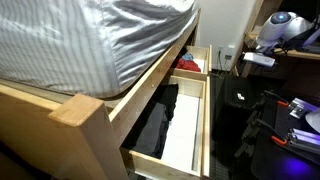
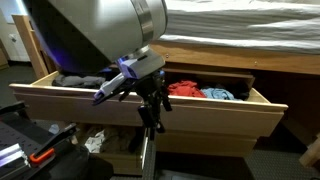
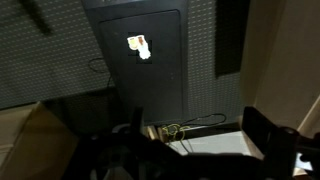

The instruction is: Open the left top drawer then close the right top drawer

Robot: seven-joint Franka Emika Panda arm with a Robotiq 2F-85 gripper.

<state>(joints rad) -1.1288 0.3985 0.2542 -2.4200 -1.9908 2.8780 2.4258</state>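
Observation:
Both top drawers of the pale-wood bed stand pulled out. The left top drawer (image 1: 192, 125) (image 2: 55, 100) is long, with a white bottom and black clothing (image 1: 155, 125). The right top drawer (image 2: 225, 115) (image 1: 192, 62) holds red and blue items (image 2: 200, 92). My arm (image 2: 95, 35) fills the foreground of an exterior view, its wrist in front of the gap between the drawers. In the wrist view my gripper (image 3: 200, 150) is open, its dark fingers (image 3: 265, 135) wide apart with nothing between them. It touches neither drawer.
A grey striped mattress (image 1: 90, 40) overhangs the drawers. A lower drawer (image 2: 120, 155) with white items sits partly out under the left one. A black panel (image 3: 140, 60) and a yellow cable (image 3: 172, 131) lie before the wrist. Desk clutter (image 1: 290, 110) stands beside the bed.

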